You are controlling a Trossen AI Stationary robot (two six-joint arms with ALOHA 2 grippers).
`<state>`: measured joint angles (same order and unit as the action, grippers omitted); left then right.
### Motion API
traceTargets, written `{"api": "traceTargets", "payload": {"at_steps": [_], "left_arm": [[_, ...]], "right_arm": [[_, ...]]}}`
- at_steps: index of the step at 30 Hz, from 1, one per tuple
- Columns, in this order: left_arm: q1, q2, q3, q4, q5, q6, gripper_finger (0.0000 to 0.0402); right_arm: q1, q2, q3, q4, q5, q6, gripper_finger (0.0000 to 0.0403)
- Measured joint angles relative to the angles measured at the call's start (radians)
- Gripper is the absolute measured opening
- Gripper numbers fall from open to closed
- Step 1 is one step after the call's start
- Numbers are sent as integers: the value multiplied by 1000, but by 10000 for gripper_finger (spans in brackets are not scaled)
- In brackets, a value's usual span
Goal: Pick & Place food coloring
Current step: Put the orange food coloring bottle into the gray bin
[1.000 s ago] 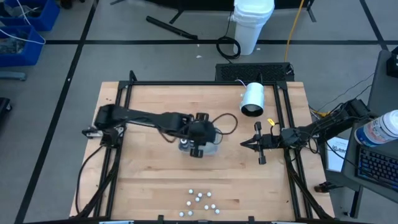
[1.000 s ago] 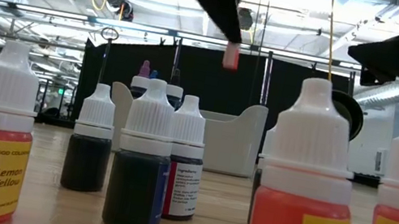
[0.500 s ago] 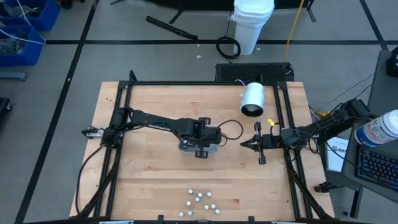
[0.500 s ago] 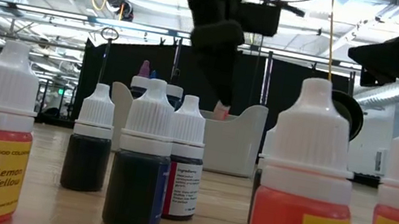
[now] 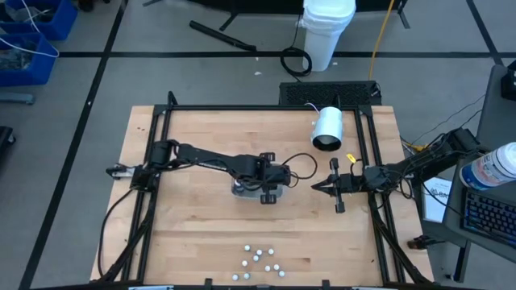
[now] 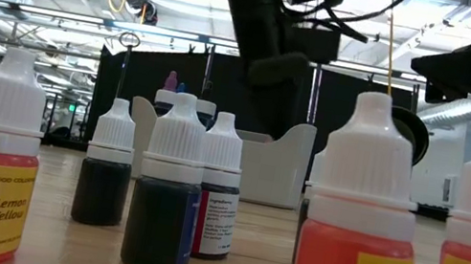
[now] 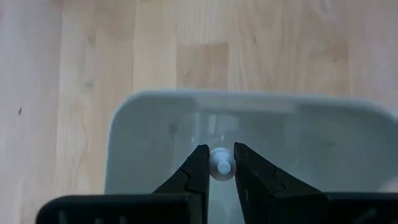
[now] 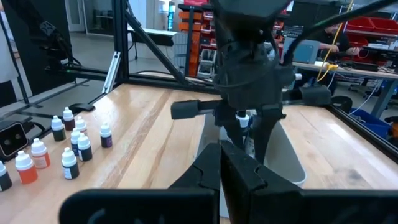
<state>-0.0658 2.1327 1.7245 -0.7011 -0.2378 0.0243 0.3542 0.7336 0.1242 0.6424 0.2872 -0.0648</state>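
Observation:
A cluster of food coloring bottles (image 5: pixel 258 262) stands near the table's near edge. The low view shows them close up: yellow ones (image 6: pixel 364 232) and dark ones (image 6: pixel 165 202), all white-capped. My left gripper (image 7: pixel 221 169) points down into the grey tray (image 5: pixel 244 190) at mid-table and is shut on one food coloring bottle (image 7: pixel 221 167). Only that bottle's white cap shows; in the low view the tray wall (image 6: pixel 273 168) hides it. My right gripper (image 5: pixel 314 187) waits shut, right of the tray, above the table. My left gripper pinches the bottle's white cap (image 7: pixel 220 163) between its two fingers (image 7: pixel 198 168), coming from above and pointing down. The bottle hangs upright below the fingers, inside the tray. Whether its base touches the tray floor I cannot tell.
A white cylinder (image 5: pixel 328 129) lies on its side toward the far right of the table. A black frame (image 5: pixel 266 109) borders the tabletop. Bare wood lies between the tray and the bottle cluster (image 8: pixel 68 146). Desks and equipment stand in the room beyond.
My left gripper has come down from above the tray into it, shifting slightly toward the table's right. The pink-bodied bottle it carries has dropped from well above the tray rim to behind the tray wall. The gripper has stayed shut on the bottle.

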Motion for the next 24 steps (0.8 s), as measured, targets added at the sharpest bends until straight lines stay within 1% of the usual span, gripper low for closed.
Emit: {"api": "traceTargets", "payload": {"at_steps": [7,16,24], "left_arm": [[-1,25,-1,22,2,3,55],[-1,23,0,61,1,-1,55],[-1,23,0,63,11,-1,55]], "right_arm": [[0,1,1,4,0,0,0],[0,1,1,3,0,1,0],[0,1,1,3,-1,1,0]]}}
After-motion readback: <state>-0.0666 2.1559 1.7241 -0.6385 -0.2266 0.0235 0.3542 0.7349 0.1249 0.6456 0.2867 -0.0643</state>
